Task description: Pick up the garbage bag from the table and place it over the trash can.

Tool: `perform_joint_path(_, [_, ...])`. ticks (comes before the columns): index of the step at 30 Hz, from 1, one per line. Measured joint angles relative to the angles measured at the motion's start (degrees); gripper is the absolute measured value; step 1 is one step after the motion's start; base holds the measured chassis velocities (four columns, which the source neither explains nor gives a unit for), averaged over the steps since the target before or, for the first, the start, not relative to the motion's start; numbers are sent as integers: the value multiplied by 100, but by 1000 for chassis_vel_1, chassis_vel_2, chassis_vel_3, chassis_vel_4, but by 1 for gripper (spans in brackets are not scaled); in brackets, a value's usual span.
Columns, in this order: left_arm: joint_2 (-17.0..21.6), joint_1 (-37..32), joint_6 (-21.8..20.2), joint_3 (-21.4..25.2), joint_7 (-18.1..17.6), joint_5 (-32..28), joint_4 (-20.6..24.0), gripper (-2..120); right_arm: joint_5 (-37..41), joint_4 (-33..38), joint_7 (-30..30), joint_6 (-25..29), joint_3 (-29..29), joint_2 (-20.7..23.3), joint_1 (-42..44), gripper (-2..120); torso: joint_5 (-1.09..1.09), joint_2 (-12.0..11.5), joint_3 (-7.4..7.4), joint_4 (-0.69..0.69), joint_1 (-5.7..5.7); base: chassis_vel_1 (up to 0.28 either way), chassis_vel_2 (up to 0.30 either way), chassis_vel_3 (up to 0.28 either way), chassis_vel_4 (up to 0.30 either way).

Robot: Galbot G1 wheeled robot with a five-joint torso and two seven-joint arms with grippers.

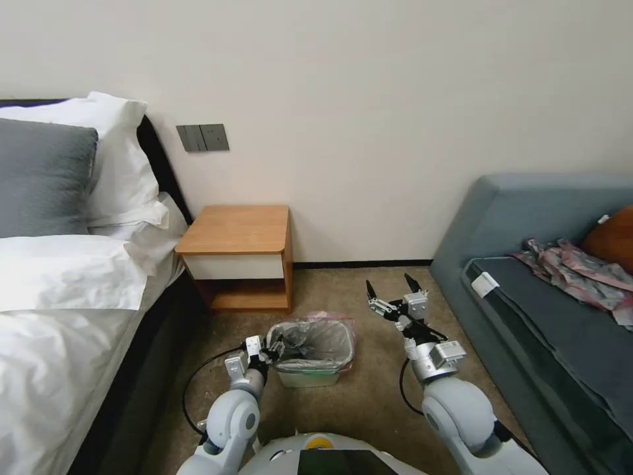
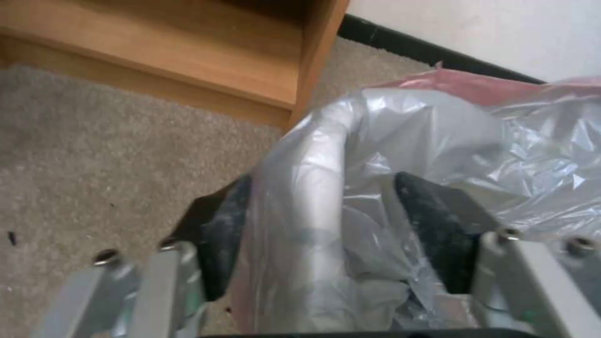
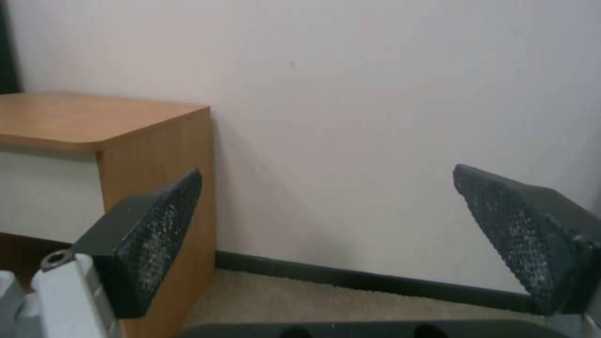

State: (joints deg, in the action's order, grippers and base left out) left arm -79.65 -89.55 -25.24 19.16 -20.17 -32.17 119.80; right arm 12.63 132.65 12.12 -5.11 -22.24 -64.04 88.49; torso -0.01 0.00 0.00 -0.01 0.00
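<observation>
Bag-fitting step, late stage. The thin translucent pinkish-grey plastic garbage bag (image 1: 315, 338) is already off the light-brown wooden worktop with the white drawer front (image 1: 239, 254) and sits draped in and over the small cream-white rectangular plastic trash can (image 1: 310, 376) on the carpet, just in front of the worktop's low shelf.

My left end effector (image 1: 269, 348) is at the can's left rim. In the left wrist view its fingers (image 2: 222, 234) straddle the bag-covered rim (image 2: 326, 155), one either side, spread apart with no squeeze on the film that I can see, so I read it as released.

My right end effector (image 1: 394, 288) hangs raised to the right of the can, jaws wide apart, holding nothing.

The pink edge looks bunched at the far side. My read: the next move needs the bag hem pulled down evenly over the rim, pinching thin film only, without tipping the light can.
</observation>
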Motion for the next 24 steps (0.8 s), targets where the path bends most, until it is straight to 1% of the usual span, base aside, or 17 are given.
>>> perform_joint_path(1, [0,-31,21,28,41,78,26,73,0,7,2,0,-4,-6,19,100,0,0,0,0,0,0,0,0,0])
perform_joint_path(2, [0,-31,21,28,41,78,26,73,0,7,2,0,-4,-6,19,100,0,0,0,0,0,0,0,0,0])
perform_joint_path(5, [14,-110,231,104,188,327,52,86,-2,4,4,2,-13,-41,97,100,0,0,0,1,0,0,0,0,0])
perform_joint_path(6, [14,-110,231,104,188,327,52,86,-2,4,4,2,-13,-41,97,100,0,0,0,1,0,0,0,0,0])
perform_joint_path(8, [24,-164,340,172,275,417,110,95,-13,-22,4,13,-30,-76,173,100,0,0,0,1,0,0,0,0,0])
perform_joint_path(9, [27,-179,355,194,292,426,136,97,-19,-32,4,19,-38,-88,197,100,0,0,0,0,0,0,0,0,0])
perform_joint_path(11, [35,-201,376,225,321,438,174,99,-23,-44,4,27,-46,-99,221,100,0,0,0,0,0,0,0,0,0])
perform_joint_path(14, [82,-301,505,339,469,556,299,100,-38,-86,8,45,-55,-119,247,100,0,0,0,0,0,0,0,0,0])
perform_joint_path(18, [101,-360,624,385,499,662,348,100,-40,-98,13,55,-56,-127,251,100,1,0,0,1,0,0,0,0,0])
perform_joint_path(19, [101,-422,831,427,567,829,386,100,-72,-127,13,127,-69,-160,288,100,-6,0,1,1,0,0,0,0,0])
perform_joint_path(20, [101,-422,831,427,567,829,386,100,-72,-127,13,127,-69,-160,288,100,-6,0,1,1,0,0,0,0,0])
perform_joint_path(22, [89,-633,1405,580,704,1278,514,100,-212,-274,-48,375,-126,-293,516,100,7,0,1,1,0,0,0,0,0])
perform_joint_path(23, [70,-731,1683,643,749,1520,542,100,-297,-348,-97,534,-171,-394,658,100,0,0,0,2,0,0,0,0,0])
perform_joint_path(24, [60,-822,1984,703,783,1764,561,100,-357,-400,-144,670,-208,-487,789,100,-3,0,0,0,0,0,0,0,0])
